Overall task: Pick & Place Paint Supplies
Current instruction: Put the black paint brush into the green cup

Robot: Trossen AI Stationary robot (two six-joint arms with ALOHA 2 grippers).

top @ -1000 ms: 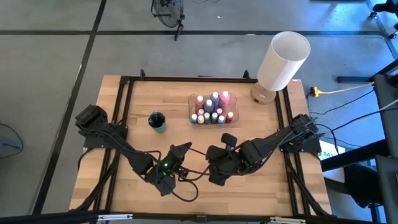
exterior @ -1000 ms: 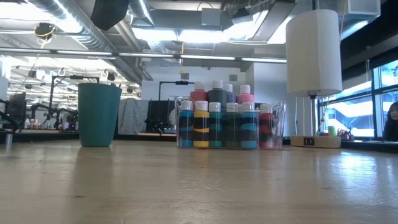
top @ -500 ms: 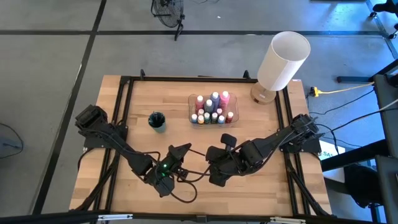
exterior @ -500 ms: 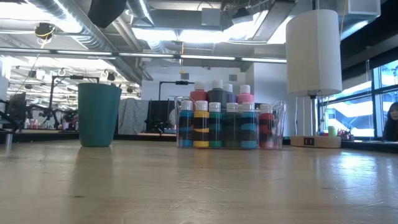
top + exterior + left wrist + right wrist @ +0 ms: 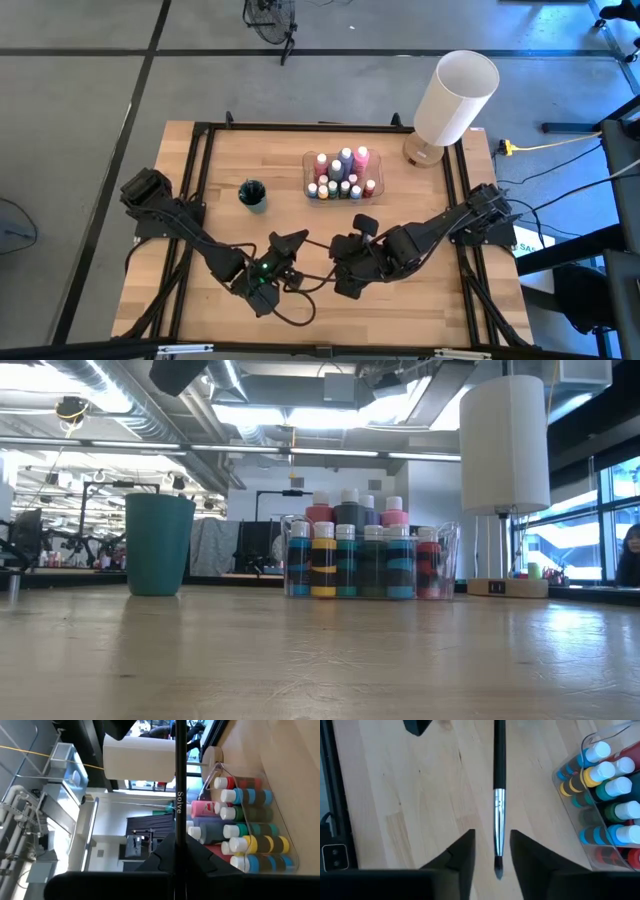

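Near the front middle of the wooden table (image 5: 420,300), both arms are bent low and close together, their wrists almost facing each other. The left gripper (image 5: 177,851) is clenched on a thin dark-handled paintbrush (image 5: 178,785), whose shaft runs straight out from between its fingers toward the bottles and the lamp. In the right wrist view the same brush (image 5: 499,795) hangs above the bare wood with its metal ferrule and dark tip down between the right gripper's (image 5: 491,851) fingers (image 5: 464,851) — they stand apart on either side of the tip with a visible gap, released rather than gripping. Farther back, about mid-table, a clear plastic bin (image 5: 341,176) holds the paint bottles (image 5: 350,550): taller pink, purple and grey ones behind, small white-capped yellow, green, blue and red ones in front. A teal cup (image 5: 252,194) stands well to the bin's left, and the big white cylindrical lamp (image 5: 456,97) sits at the far right corner — apart from the bin.
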